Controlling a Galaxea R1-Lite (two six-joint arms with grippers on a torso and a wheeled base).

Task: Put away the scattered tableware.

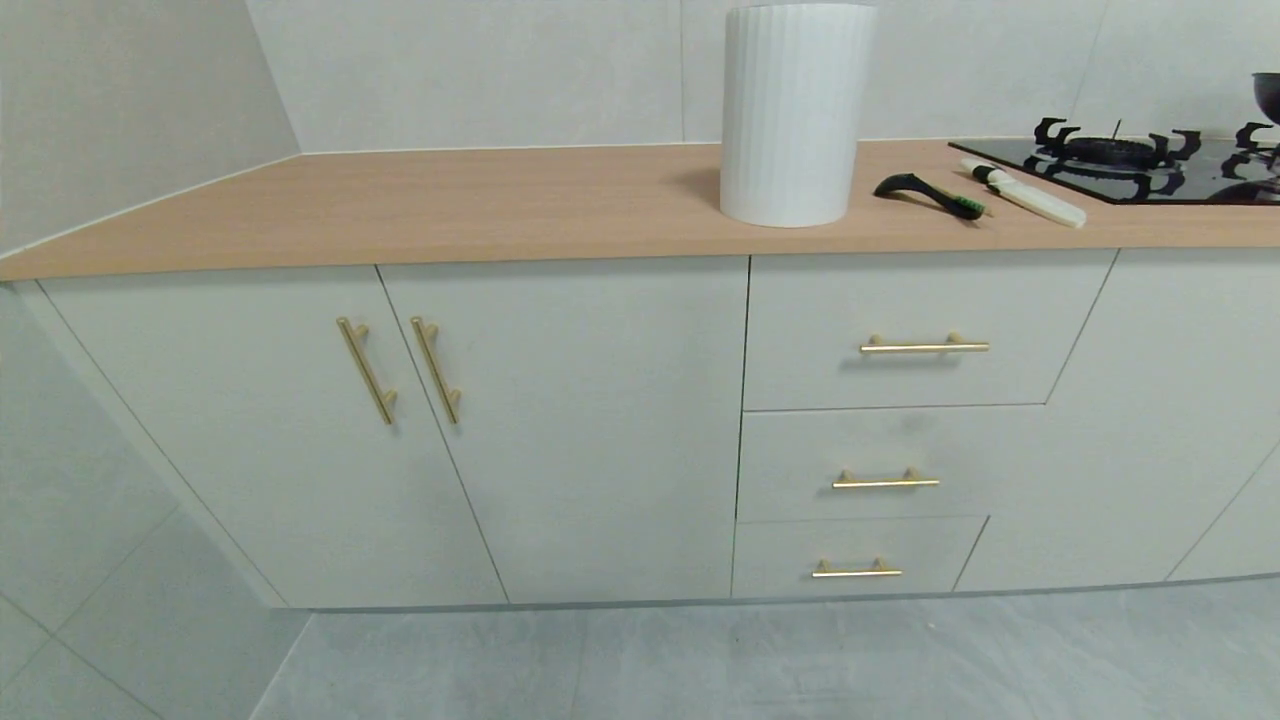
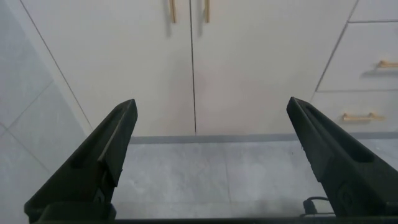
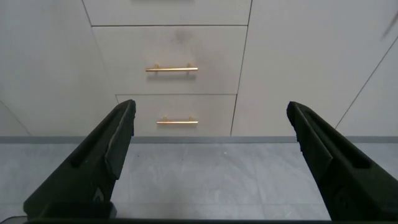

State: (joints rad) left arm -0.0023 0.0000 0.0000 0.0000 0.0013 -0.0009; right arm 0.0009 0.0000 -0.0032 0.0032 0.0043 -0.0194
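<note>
kitchen unit on a pale tiled floor (image 1: 700,660): a wooden tabletop (image 1: 450,200) over closed doors and drawers. the left end effector (image 2: 210,106) and right end effector (image 3: 210,107) both hang low over the floor, jaws spread wide with nothing between them. the left faces the double doors (image 2: 193,62), the right the lower drawer handles (image 3: 171,69).

the scattered tableware lies well above them on the tabletop. a black-handled utensil (image 1: 925,193) sits just beside the tall white ribbed container (image 1: 795,110). a cream-handled utensil (image 1: 1025,195) lies between that utensil and the hob (image 1: 1130,165) (whether it touches the hob's edge cannot be settled).

probable faults from here:
- an arm rising close to the unit could catch the top drawer handle (image 1: 925,346) or the tabletop's front edge.
- both utensils lie flat and slender, so a pinch from above may slip, or push one along the wood towards the hob.
- a wide approach to the black-handled utensil could nudge the container, which stands tall and looks easy to tip.
- the two utensils lie close together, so closing on one may drag the other.

obstacles: the container on one side and the raised pan supports (image 1: 1110,150) on the other narrow the access. all drawers are closed, so a drawer chosen for storage would need opening first.
</note>
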